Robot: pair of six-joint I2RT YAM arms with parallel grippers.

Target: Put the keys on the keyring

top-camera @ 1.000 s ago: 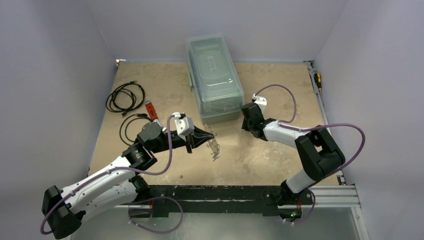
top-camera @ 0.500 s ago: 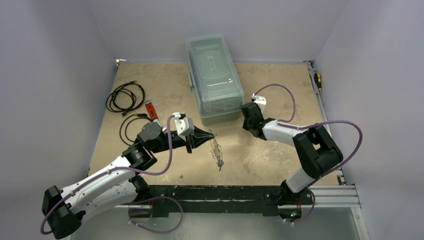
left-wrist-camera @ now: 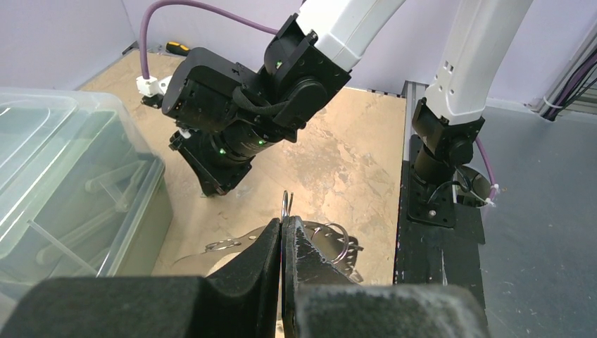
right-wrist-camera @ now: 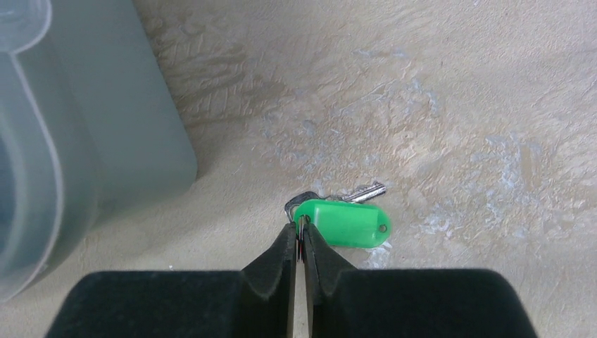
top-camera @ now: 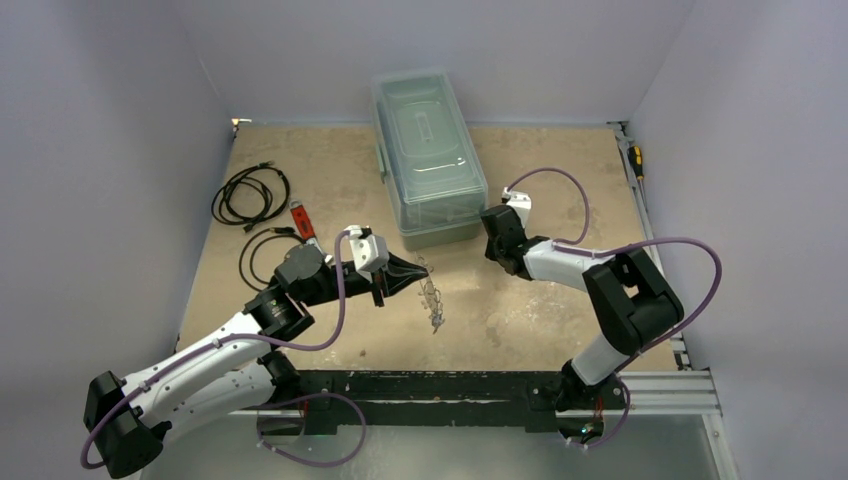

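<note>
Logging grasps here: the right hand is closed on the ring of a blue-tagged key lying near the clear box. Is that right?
Not quite: the key has a green tag, not blue. The right wrist view shows the right hand closed on its ring, near the clear box.

Bright green key (right-wrist-camera: 343,224); silvery keyring (top-camera: 432,300); mottled tan table (top-camera: 300,160); translucent grey-green box (top-camera: 428,150); black cables (top-camera: 250,196).

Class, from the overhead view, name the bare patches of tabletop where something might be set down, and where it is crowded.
Bare: the back right, between the plastic box and the right wall; the back left, behind the cables; the front, between keyring and right arm. Crowded: just before the box, and around the cables.
</note>
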